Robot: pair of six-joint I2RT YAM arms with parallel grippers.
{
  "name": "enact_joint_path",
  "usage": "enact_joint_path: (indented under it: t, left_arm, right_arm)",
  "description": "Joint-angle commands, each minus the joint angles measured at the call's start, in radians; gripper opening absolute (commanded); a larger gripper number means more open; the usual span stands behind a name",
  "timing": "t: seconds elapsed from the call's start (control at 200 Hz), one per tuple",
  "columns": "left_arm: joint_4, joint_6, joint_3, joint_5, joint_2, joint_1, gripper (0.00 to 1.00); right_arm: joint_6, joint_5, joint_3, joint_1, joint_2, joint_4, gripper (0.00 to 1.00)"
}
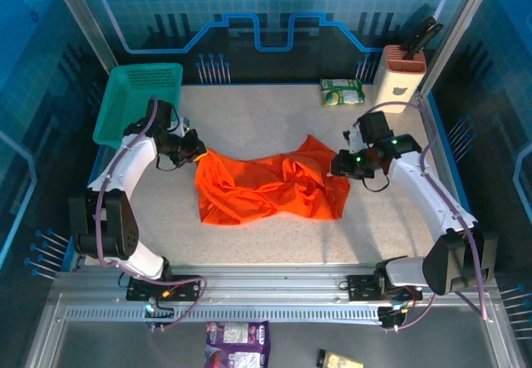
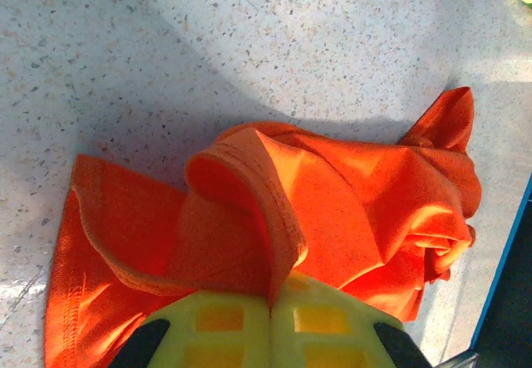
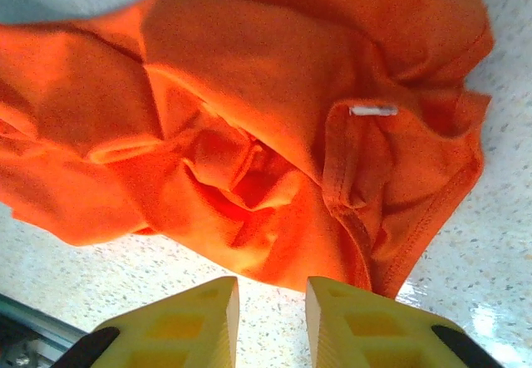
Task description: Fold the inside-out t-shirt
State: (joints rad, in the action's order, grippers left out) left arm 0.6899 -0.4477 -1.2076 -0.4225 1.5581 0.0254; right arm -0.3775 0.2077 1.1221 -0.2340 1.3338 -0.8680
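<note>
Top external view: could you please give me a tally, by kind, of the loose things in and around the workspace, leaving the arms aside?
T-shirts: 1, the orange t-shirt
Baskets: 1, the teal basket
Packets: 3, the green-and-white packet, the purple packet and the yellowish packet
Knife blocks: 1, the cream knife block
Total: 6

The inside-out t-shirt (image 1: 270,187) is bright orange, soft and heavily wrinkled, and lies bunched in a loose, flattened heap between the two grippers, its stitched seams and a small white label (image 3: 372,110) facing up. One hemmed edge rises in a fold straight into the left gripper (image 2: 272,301), which pinches it, with the rest spreading out ahead of those fingers. The opposite edge lies just ahead of the right gripper (image 3: 272,297), whose fingers stand apart
</note>
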Motion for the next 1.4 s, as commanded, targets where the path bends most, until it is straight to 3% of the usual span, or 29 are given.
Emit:
enact_joint_path:
  t: [0.0, 0.09, 0.155, 0.245, 0.31, 0.37, 0.49, 0.52, 0.625, 0.725, 0.846, 0.921, 1.131, 1.396]
  left_arm:
    - [-0.005, 0.02, 0.014, 0.01, 0.005, -0.001, 0.0]
    - [-0.003, 0.022, 0.017, 0.013, 0.001, -0.001, 0.0]
    - [-0.004, 0.023, 0.021, 0.016, -0.003, -0.001, 0.0]
    - [-0.002, 0.024, 0.023, 0.021, -0.007, -0.001, 0.0]
    - [0.005, 0.028, 0.022, 0.033, -0.01, -0.002, 0.0]
    - [0.023, 0.039, 0.018, 0.055, -0.02, -0.001, 0.0]
    - [0.057, 0.069, 0.017, 0.132, -0.047, 0.001, 0.0]
    - [0.064, 0.076, 0.019, 0.148, -0.051, 0.001, 0.0]
    - [0.074, 0.094, 0.032, 0.179, -0.049, 0.002, 0.0]
    - [0.062, 0.089, 0.046, 0.168, -0.039, 0.002, 0.0]
    - [0.053, 0.08, 0.056, 0.162, -0.037, 0.002, 0.0]
    - [0.051, 0.079, 0.057, 0.163, -0.041, 0.002, 0.0]
    - [0.043, 0.072, 0.061, 0.149, -0.04, 0.002, 0.0]
    - [0.04, 0.066, 0.054, 0.139, -0.038, 0.002, 0.0]
  right_arm:
    - [-0.014, 0.022, -0.082, -0.052, 0.039, 0.08, 0.26]
    - [-0.003, -0.065, -0.086, -0.117, 0.091, 0.115, 0.28]
    - [0.01, -0.171, -0.069, -0.155, 0.148, 0.134, 0.38]
    - [0.047, -0.241, -0.046, -0.174, 0.239, 0.194, 0.47]
    - [0.065, -0.282, -0.013, -0.174, 0.321, 0.211, 0.47]
    - [0.08, -0.331, 0.024, -0.17, 0.382, 0.203, 0.4]
    - [0.094, -0.418, 0.059, -0.126, 0.384, 0.192, 0.05]
    - [0.091, -0.411, 0.051, -0.1, 0.362, 0.204, 0.0]
    - [0.078, -0.345, 0.026, 0.009, 0.319, 0.259, 0.0]
    - [0.092, -0.311, 0.077, 0.053, 0.369, 0.201, 0.0]
    - [0.084, -0.293, 0.108, 0.041, 0.372, 0.133, 0.21]
    - [0.056, -0.268, 0.08, 0.019, 0.299, 0.138, 0.28]
    - [0.008, -0.125, -0.03, -0.044, 0.186, 0.219, 0.33]
    - [0.004, -0.057, -0.021, -0.076, 0.335, 0.314, 0.38]
